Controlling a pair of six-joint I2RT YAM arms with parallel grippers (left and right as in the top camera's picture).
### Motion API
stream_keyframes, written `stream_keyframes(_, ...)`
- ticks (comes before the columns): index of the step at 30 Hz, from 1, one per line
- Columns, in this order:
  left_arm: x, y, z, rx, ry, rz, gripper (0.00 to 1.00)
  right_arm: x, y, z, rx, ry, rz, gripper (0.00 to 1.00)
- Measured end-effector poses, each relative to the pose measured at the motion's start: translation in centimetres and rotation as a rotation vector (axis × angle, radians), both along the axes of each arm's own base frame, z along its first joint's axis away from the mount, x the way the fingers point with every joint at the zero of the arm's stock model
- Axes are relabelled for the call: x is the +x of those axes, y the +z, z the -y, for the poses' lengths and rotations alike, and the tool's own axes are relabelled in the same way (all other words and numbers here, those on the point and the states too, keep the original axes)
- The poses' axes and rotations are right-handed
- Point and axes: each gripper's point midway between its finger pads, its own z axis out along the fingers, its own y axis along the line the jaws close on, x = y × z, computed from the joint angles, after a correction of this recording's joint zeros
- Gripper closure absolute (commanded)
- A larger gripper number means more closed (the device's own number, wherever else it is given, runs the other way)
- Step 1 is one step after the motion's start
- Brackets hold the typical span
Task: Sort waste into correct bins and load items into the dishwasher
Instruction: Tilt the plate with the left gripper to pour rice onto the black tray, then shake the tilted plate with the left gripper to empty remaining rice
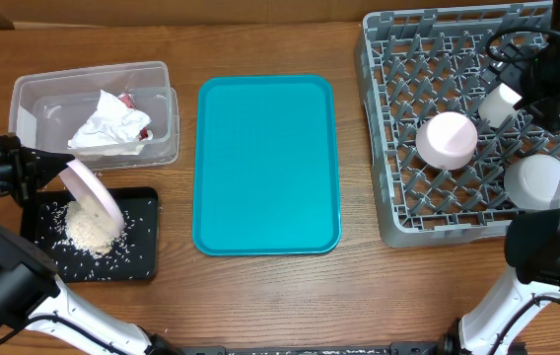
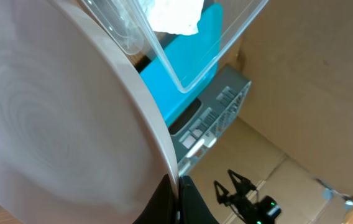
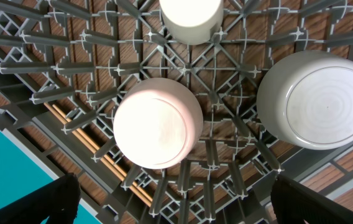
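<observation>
Napkin (image 1: pixel 110 126) in clear tub (image 1: pixel 34 94), rice (image 1: pixel 91 229) on black tray (image 1: pixel 142 258), two bowls (image 1: pixel 447 138) and cup (image 1: pixel 502 104) upturned in rack (image 1: pixel 398 39). Left gripper (image 2: pixel 176 199): jaws clamped on plate (image 1: pixel 93 189) rim, tilted over tray. Right gripper (image 3: pixel 176 208): jaws wide, empty, above rack. Plate left to load

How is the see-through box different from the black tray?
The see-through box is clear with tall walls; the black tray is dark and shallow. The box holds a crumpled napkin; the tray holds a heap of rice. Both are rectangular and sit next to each other.
</observation>
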Motion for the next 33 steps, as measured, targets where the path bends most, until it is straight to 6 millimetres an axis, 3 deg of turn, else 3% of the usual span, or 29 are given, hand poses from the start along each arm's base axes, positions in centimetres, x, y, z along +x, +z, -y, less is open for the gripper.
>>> stream_keyframes(9, 0.0, 0.4, -1.0, 0.018, 0.011, 0.066, 0.96, 0.0, 0.0, 0.0, 0.000, 0.001, 0.000, 0.00)
stream_keyframes(16, 1.0, 1.5, 0.5, -0.022, -0.015, 0.134, 0.96, 0.0, 0.0, 0.0, 0.000, 0.000, 0.000, 0.00)
stream_keyframes(23, 0.8, 0.2, 2.1, 0.025, -0.095, 0.051, 0.96, 0.0, 0.0, 0.0, 0.000, 0.000, -0.001, 0.00)
stream_keyframes(33, 0.7, -0.1, 2.0, 0.046, -0.105, 0.047, 0.96, 0.0, 0.0, 0.0, 0.000, 0.000, 0.000, 0.00)
